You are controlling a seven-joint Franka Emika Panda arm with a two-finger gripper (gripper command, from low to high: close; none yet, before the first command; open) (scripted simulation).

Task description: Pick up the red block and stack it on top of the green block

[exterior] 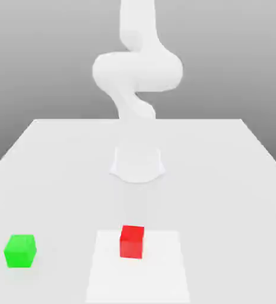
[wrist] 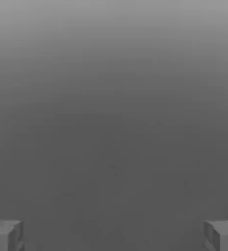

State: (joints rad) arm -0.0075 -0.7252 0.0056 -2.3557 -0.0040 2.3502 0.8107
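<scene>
The red block [exterior: 132, 241] sits on the white table [exterior: 223, 178], near its front edge and about midway across. Off toward the exterior view's left, the green block [exterior: 20, 250] rests on the same surface, well apart from the red one. In the hand view my gripper [wrist: 114, 236] is open, its two grey fingertips [wrist: 8, 235] standing wide apart with nothing between them and only plain grey background beyond. Neither block is touched.
The white arm [exterior: 137, 71] rises from its round base [exterior: 138, 163] at the middle of the table, behind the blocks. A slightly lighter square patch [exterior: 158, 279] lies under and around the red block. The table's side edges slant outward toward the front.
</scene>
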